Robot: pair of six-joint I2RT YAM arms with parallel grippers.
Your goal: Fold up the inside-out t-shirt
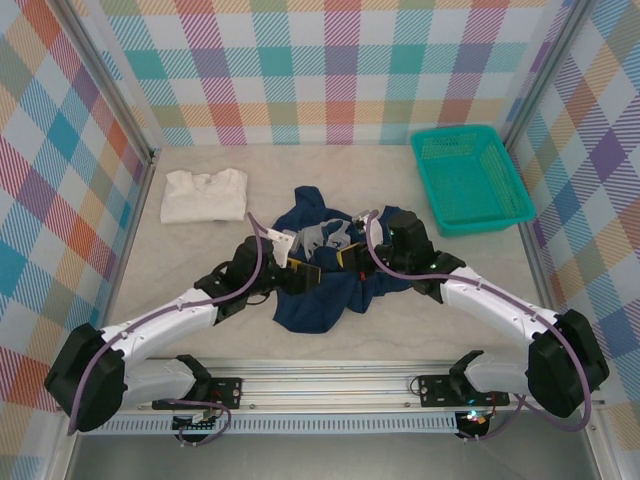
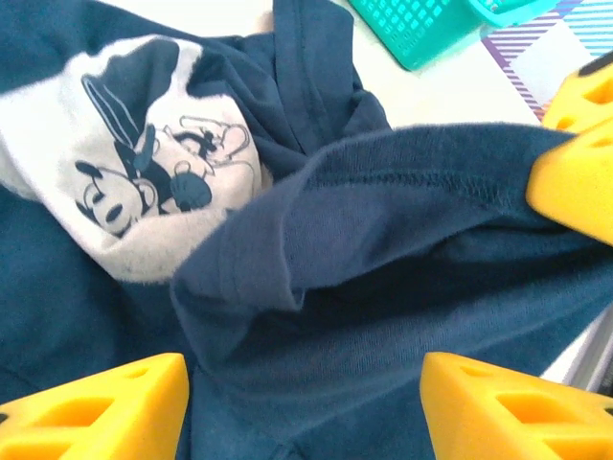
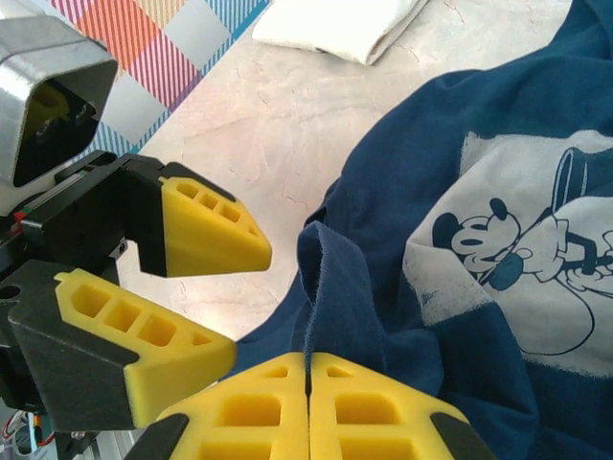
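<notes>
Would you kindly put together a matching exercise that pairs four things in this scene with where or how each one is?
Things:
1. navy t-shirt
2. cream folded shirt
3. teal basket
4. left gripper

Places or states:
A. far right of the table
B. fingers apart over the t-shirt
C. far left of the table
D. crumpled in the middle, between the arms

Pairs: 1-D, 2-C, 3-A, 4-B.
</notes>
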